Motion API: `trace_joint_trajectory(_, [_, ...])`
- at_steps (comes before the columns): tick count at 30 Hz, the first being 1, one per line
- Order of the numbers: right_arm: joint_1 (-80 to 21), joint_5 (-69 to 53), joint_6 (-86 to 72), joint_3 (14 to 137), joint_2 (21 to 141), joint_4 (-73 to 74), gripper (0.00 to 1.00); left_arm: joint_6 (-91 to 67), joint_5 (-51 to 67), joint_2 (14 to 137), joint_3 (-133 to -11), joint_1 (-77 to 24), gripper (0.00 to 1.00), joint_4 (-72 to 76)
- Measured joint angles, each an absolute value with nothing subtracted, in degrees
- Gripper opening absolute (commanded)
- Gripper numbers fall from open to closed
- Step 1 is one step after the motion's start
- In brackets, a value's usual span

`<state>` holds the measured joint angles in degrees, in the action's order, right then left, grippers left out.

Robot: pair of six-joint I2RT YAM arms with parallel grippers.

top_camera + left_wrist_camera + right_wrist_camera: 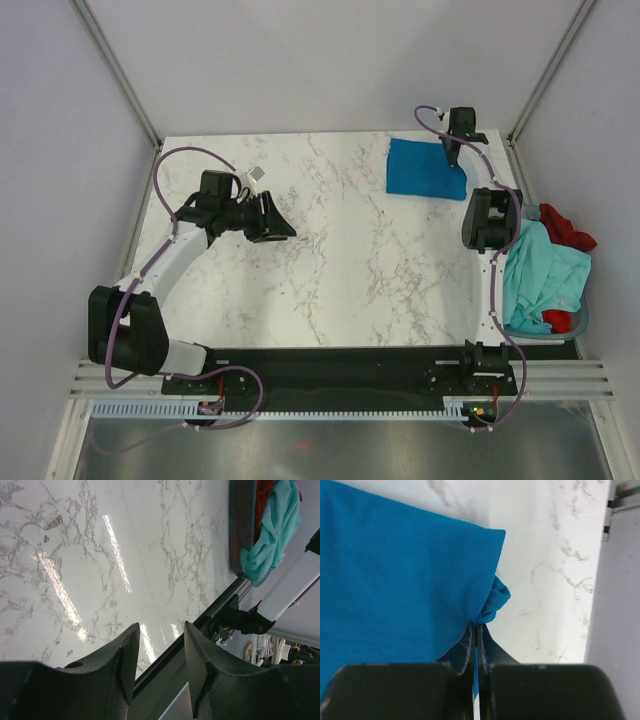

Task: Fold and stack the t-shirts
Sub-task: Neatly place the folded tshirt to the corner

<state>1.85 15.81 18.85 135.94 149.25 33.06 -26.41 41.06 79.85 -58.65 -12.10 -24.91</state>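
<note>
The vivid blue t-shirt [425, 168] lies folded flat at the far right of the marble table. My right gripper [452, 150] is shut on its right edge; in the right wrist view the blue t-shirt [395, 575] bunches between the closed fingertips [476, 630]. The pale mint-teal t-shirt [540, 270] and the red t-shirt [566, 226] lie crumpled in the basket at the right edge; both also show in the left wrist view, mint-teal [272, 527] and red [263, 495]. My left gripper [280, 225] is open and empty above the table's left part, its fingers [125, 660] apart.
The translucent grey-blue basket [580, 322] sits off the table's right side. A small white connector sits on the left arm's wrist. Grey walls and metal frame posts [115, 70] bound the table on three sides. The black base rail [340, 362] runs along the near edge.
</note>
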Motion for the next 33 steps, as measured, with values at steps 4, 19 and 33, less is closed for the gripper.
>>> trace_joint_trajectory(4, [3.81, 17.54, 21.02, 136.66, 150.69, 30.35, 0.00, -26.41, 41.04, 79.85, -58.65, -12.27, 0.48, -24.95])
trace_joint_trajectory(19, [7.79, 21.10, 28.97, 140.81, 154.21, 19.81, 0.00, -26.41, 41.08, 81.84, -58.65, -12.62, 0.48, -24.97])
trace_joint_trajectory(33, [10.31, 20.75, 31.42, 141.64, 156.73, 15.42, 0.12, -26.41, 41.06, 82.50, -58.65, -12.62, 0.48, -25.02])
